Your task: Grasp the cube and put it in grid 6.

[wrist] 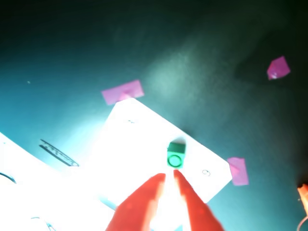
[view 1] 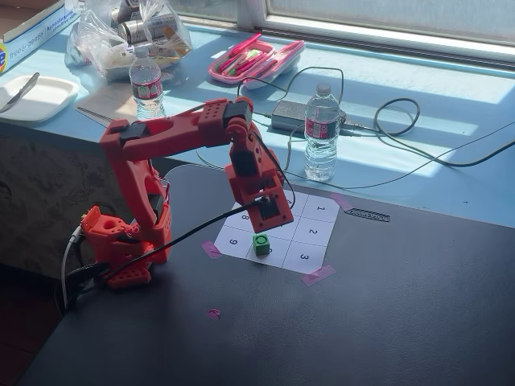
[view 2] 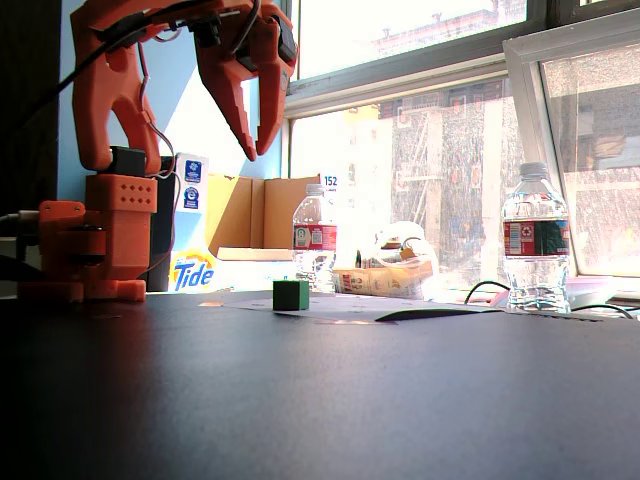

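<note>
A small green cube (view 1: 261,244) sits on a white numbered grid sheet (view 1: 312,235), in the bottom middle cell between cells 9 and 3. It also shows in the other fixed view (view 2: 291,294) and in the wrist view (wrist: 176,156). My red gripper (view 1: 264,228) hangs above the cube, apart from it and empty. In the low fixed view the gripper (view 2: 255,154) is well above the table. In the wrist view its fingertips (wrist: 170,174) point at the cube, with only a narrow slit between them.
The arm's base (view 1: 121,241) stands left of the sheet on the dark mat. A water bottle (view 1: 322,133) and cables lie behind the sheet, and another bottle (view 1: 146,84) stands further back. Pink tape pieces (view 1: 319,275) hold the sheet's corners.
</note>
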{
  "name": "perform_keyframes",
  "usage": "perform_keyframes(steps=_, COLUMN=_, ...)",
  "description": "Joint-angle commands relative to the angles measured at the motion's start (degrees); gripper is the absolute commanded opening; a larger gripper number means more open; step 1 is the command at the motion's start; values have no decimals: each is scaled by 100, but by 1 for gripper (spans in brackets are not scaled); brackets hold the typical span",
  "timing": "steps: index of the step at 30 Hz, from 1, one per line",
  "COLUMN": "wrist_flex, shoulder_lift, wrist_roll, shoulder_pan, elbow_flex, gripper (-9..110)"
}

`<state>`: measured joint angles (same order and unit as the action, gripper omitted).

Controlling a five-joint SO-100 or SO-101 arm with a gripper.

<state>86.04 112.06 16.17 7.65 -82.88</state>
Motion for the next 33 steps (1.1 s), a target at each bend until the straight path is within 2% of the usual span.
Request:
perform_keyframes(steps=1, wrist_flex=-255, shoulder_lift=642, wrist_roll=281, shoulder_pan=-483, elbow_flex=-97, gripper=0)
perform_keyframes(steps=10, wrist_flex=-1635, shoulder_lift=1934, wrist_roll=413, shoulder_pan=-1336, elbow_flex=-1538, gripper=0)
perform_keyframes(steps=19, wrist_flex=-3023, shoulder_lift=3006, wrist_roll=158, shoulder_pan=-1793, elbow_flex=-3709, gripper=0)
perform_keyframes(steps=33, wrist_flex=-4605, shoulder_lift=4605, wrist_roll=-97, shoulder_pan=-1767, elbow_flex=-7137, gripper=0)
